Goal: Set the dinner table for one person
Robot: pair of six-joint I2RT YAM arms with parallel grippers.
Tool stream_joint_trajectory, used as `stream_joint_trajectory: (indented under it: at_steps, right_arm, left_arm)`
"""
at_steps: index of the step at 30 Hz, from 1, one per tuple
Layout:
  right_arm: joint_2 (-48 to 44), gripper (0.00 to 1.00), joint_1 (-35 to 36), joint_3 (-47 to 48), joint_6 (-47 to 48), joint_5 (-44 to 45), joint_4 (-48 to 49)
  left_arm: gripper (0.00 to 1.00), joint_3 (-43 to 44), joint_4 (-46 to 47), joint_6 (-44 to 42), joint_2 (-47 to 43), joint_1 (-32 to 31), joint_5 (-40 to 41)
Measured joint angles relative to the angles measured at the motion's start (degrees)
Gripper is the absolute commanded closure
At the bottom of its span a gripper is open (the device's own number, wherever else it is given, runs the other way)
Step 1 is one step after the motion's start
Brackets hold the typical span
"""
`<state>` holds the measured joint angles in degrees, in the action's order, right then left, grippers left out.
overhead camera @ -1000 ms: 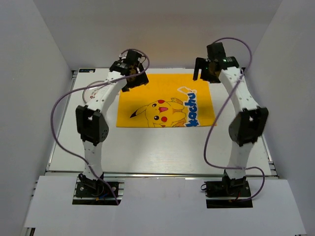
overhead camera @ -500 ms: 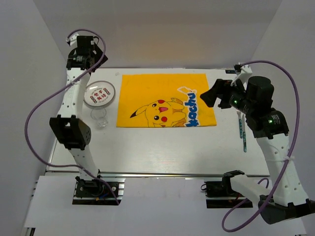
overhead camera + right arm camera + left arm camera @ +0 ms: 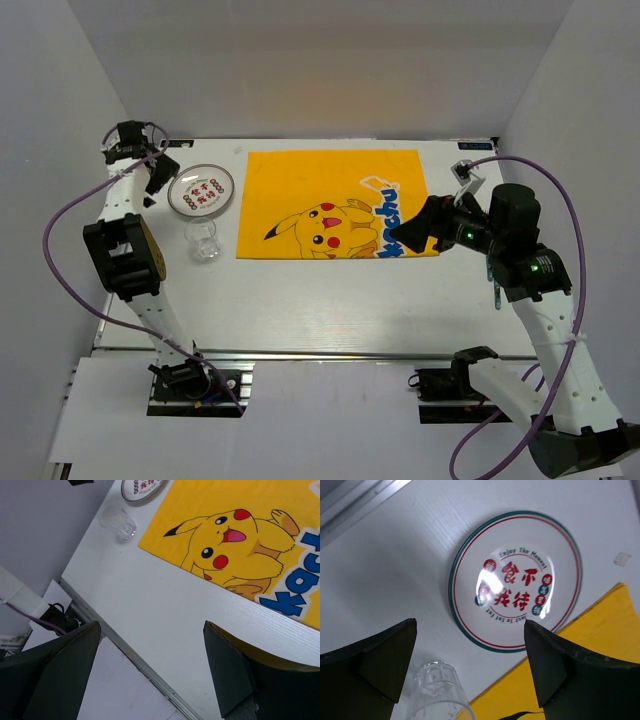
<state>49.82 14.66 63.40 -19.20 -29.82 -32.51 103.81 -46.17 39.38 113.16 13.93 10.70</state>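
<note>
- Since the earlier frame, the left arm has dropped from high over the far left corner, and its left hand point(image 3: 155, 185) now hangs just left of the plate point(image 3: 202, 190). The right hand point(image 3: 408, 233) has shifted nearer and leftward, to above the near right corner of the yellow mat point(image 3: 320, 200).
- Both hands are spread wide and carry nothing. The left wrist view shows the plate, the glass and part of the mat between the fingers point(image 3: 375, 660), and the right wrist view shows bare tabletop point(image 3: 150, 595).
- The tabletop point(image 3: 330, 310) lies white and flat under everything. The mat is at its far middle, and the plate and a clear glass point(image 3: 203, 240) are on its far left side.
- The step in hand appears to be fetching the plate for the mat.
- The plate lies flat on the tabletop, so a straight descent would probably only press on it. One finger would do better sliding under the rim, with the other on top.
- The glass stands just near the plate, so the approach should come from the far or left side to avoid knocking it.
- The glazed plate will likely be slippery. A firm pinch and a level carry would help, with the plate set down around the mat's middle.
- A thin teal utensil point(image 3: 496, 297) lies at the right, largely hidden by the right arm, and it looks like that arm's job.
</note>
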Motion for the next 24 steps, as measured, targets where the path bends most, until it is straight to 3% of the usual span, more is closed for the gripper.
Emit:
stream_joint_trajectory:
  at_steps: [4,9,17,19,20,24]
  right_arm:
    - [0.0,0.11,0.0,0.0,-0.2,-3.1,1.6]
    - [-1.2,0.11,0.0,-1.7,-1.5,-8.0,4.8]
    - [-1.6,0.11,0.1,-2.5,-2.3,-11.3,7.1]
    - [-1.4,0.11,0.1,-2.5,-2.3,-11.7,7.1]
    - [-1.4,0.11,0.1,-2.5,-2.3,-11.9,7.2]
    - [-1.3,0.11,0.3,-2.5,-2.3,-11.9,7.4]
  left_arm:
    - [0.07,-7.1,3.4,0.6,0.1,1.6,-2.8]
    - [0.20,-12.2,8.9,1.9,2.8,3.5,-7.4]
    - [0.23,-16.3,16.5,3.9,7.0,4.3,-11.1]
    - [0.34,-16.3,19.5,4.9,7.2,4.3,-12.3]
    - [0.53,-16.4,20.9,5.3,7.6,4.3,-12.8]
    - [0.86,-16.8,25.2,7.5,9.6,4.4,-15.0]
